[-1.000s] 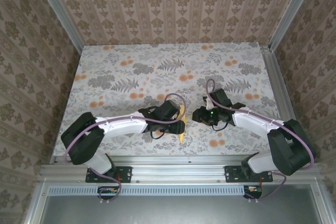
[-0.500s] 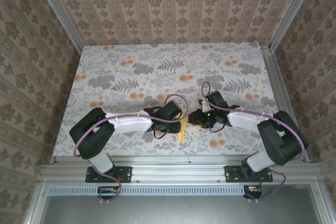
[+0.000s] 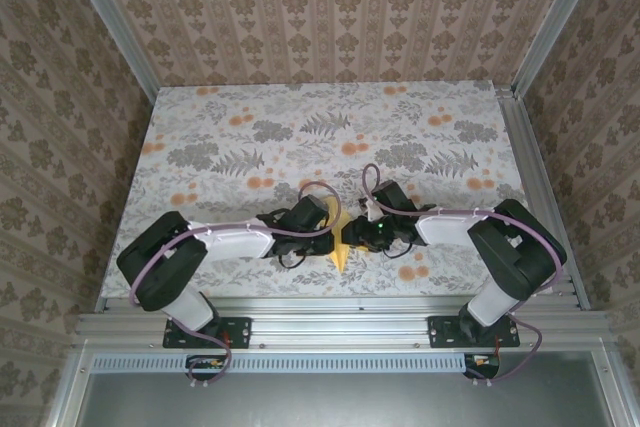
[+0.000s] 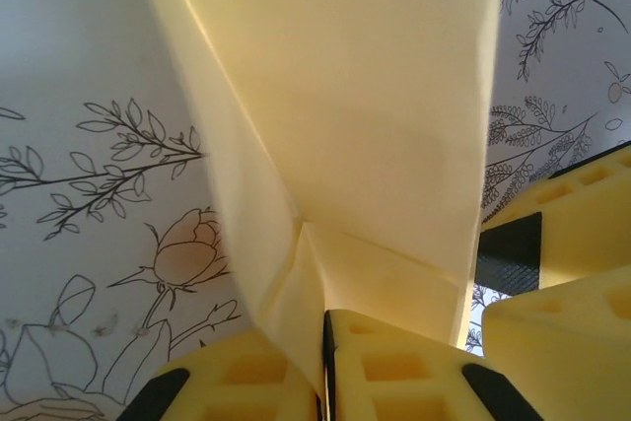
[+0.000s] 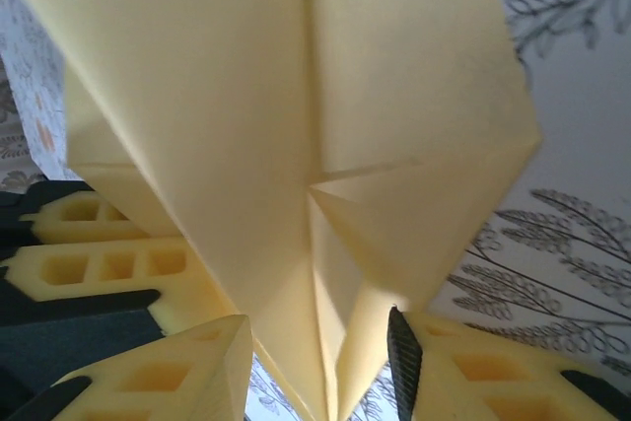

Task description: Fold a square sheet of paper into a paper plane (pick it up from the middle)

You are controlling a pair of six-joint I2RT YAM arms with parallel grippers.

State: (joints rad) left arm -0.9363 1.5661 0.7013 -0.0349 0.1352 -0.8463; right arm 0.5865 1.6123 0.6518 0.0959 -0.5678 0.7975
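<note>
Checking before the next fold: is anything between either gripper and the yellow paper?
Nothing visible. The left gripper is pinched on the paper, and the paper's fold sits between the right gripper's parted fingers.

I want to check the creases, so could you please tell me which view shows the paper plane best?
The right wrist view: the paper plane is close up, its centre crease and folded flaps plain. The left wrist view shows it close too, with fewer creases; the top external view shows just a small yellow sliver.
</note>
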